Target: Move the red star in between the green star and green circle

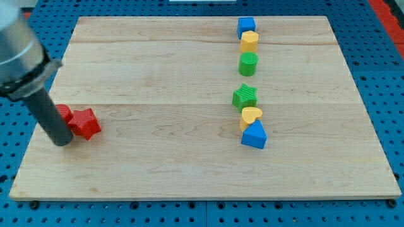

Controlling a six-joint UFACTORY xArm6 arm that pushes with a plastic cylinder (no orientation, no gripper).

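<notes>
The red star (pixel 84 123) lies at the view's left on the wooden board (pixel 158 164). My tip (pixel 63 142) rests on the board just left of and below the star, close against it. The rod hides most of a red circle (pixel 64 112) just left of the star. The green star (pixel 245 96) sits right of centre. The green circle (pixel 248 64) is above it, with a gap between them.
A yellow heart (pixel 250 116) and a blue triangle (pixel 254 135) sit just below the green star. A blue cube (pixel 246 26) and a yellow block (pixel 249 41) sit above the green circle, near the board's top edge.
</notes>
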